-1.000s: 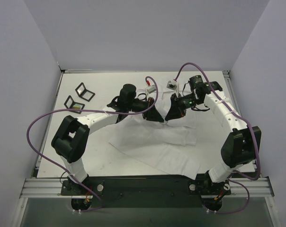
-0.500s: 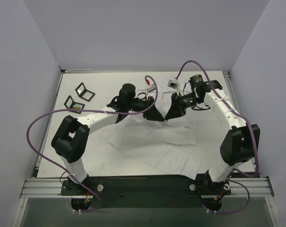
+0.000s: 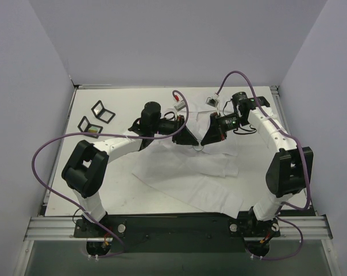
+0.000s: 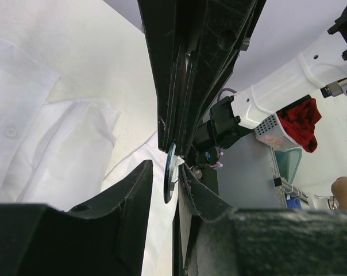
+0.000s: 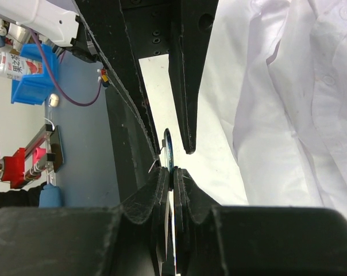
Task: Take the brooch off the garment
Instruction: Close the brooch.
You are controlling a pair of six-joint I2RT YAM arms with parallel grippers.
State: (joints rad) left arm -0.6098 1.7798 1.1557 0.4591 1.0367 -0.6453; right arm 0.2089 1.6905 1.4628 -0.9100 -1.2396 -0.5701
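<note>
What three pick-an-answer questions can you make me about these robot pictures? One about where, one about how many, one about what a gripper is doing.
1. Where do the left gripper and right gripper meet?
A) over the garment
B) over a red bowl
C) on the floor

2. How many black frames lie at the left of the table?
A) one
B) two
C) five

3. The right gripper is:
A) wide open
B) shut on the brooch
C) holding a frame

Answers:
1. A, both tips are above the white cloth.
2. B, two square frames sit side by side.
3. B, its fingers pinch the thin round brooch.
</note>
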